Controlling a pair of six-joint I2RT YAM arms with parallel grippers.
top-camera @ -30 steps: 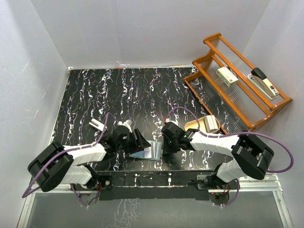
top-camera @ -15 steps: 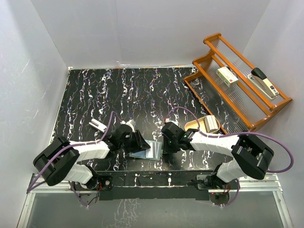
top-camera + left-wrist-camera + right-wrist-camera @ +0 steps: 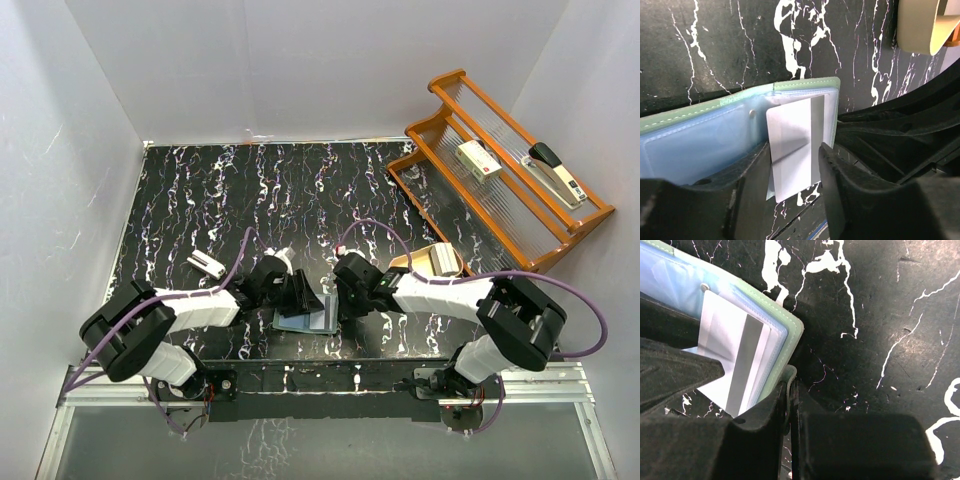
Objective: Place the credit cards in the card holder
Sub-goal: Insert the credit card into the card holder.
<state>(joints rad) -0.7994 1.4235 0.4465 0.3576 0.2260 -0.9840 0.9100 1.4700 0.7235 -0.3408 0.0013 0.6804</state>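
Your left jaws are partly open, with a card [image 3: 790,152] loosely between them. The card is pale, with a grey stripe along one side. Its far end lies over the open holder [image 3: 705,132], on the blue inside just beside the snap button [image 3: 751,114]. Its near end sticks out past the holder's edge. You cannot tell from these views if the far end is under a clear pocket or only on top of it.

Your right jaws are pressed together on the green rim of the holder, at the corner next to the card, with almost no gap between them. The two pairs of jaws stand close and face each other across the holder.

The holder lies open on the black marbled bench [image 3: 200,190], near its front edge, between the two arms. To the right, a tan object [image 3: 437,262] sits just beside a wooden rack [image 3: 436,100], which holds a stapler [image 3: 556,172] and a small box [image 3: 478,160]. A small white thing [image 3: 207,265] lies near the left arm.
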